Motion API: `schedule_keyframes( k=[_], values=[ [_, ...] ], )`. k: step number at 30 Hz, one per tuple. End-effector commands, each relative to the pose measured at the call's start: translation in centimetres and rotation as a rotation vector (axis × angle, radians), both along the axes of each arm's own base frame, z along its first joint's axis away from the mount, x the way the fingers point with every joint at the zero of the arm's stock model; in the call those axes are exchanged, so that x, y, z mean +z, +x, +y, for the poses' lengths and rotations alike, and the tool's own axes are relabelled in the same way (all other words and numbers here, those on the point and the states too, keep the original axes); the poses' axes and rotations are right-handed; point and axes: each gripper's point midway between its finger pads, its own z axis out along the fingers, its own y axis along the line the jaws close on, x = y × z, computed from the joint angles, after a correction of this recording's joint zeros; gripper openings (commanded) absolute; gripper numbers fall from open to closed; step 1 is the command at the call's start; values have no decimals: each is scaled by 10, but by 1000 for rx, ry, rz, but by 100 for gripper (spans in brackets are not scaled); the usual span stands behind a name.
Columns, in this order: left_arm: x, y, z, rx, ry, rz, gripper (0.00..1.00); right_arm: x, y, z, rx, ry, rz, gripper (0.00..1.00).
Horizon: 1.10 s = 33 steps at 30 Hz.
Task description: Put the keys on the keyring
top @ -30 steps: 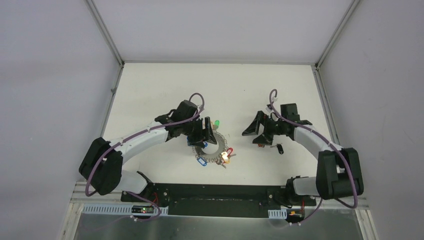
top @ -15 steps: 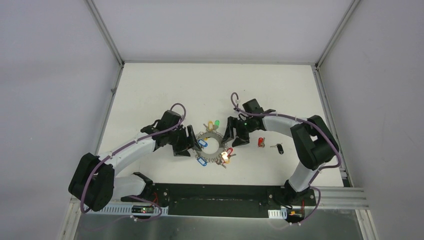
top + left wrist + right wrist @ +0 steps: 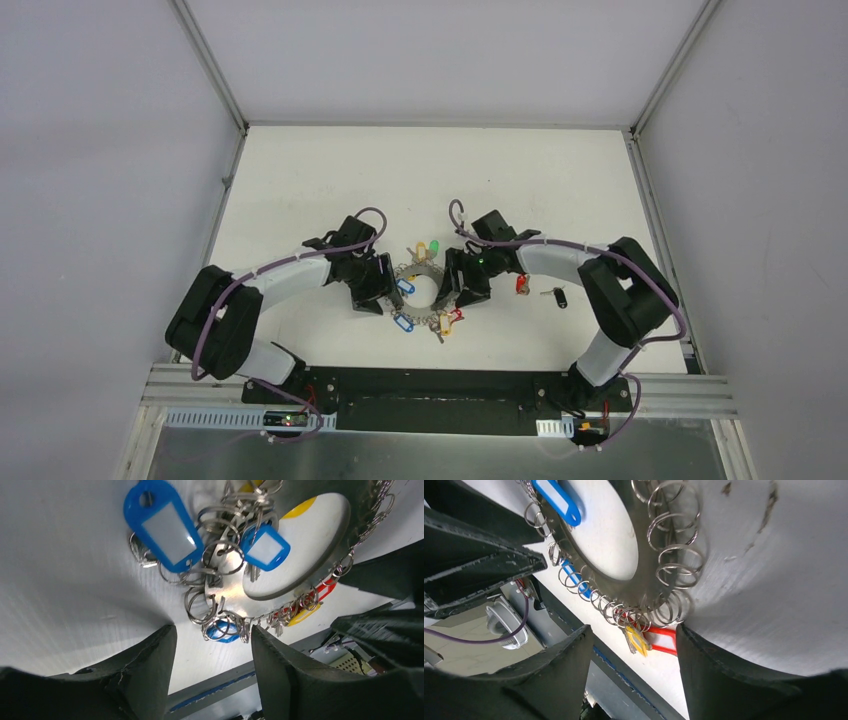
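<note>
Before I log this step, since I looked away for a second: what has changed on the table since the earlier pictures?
The right gripper swung left, from above the loose keys to the right edge of the keyring. The left gripper slid from over the ring's upper left to its left side. Neither visibly grips anything. The keyring and the black key have not moved; the red key now lies uncovered.

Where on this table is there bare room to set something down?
Bare: the table's far half, between the back wall and the keyring; also a narrow strip between keyring and base rail. Crowded: the centre, where left gripper and right gripper flank the keyring, red key and black key on their right.
</note>
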Motion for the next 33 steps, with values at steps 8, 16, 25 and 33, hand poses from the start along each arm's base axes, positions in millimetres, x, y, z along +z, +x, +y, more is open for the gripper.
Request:
schedule_keyframes(
  k=[8, 16, 25, 33],
  values=[
    [4, 38, -9, -67, 58, -106, 57, 5, -8, -2, -50, -23, -39, 65],
    [19, 29, 4, 0, 72, -131, 57, 15, 34, -24, -114, -64, -113, 62],
    [17, 10, 5, 121, -22, -100, 56, -4, 61, -8, -49, -96, -96, 49],
    [1, 4, 10, 155, -4, -65, 55, -13, 46, -14, -45, -91, -61, 13]
  ],
)
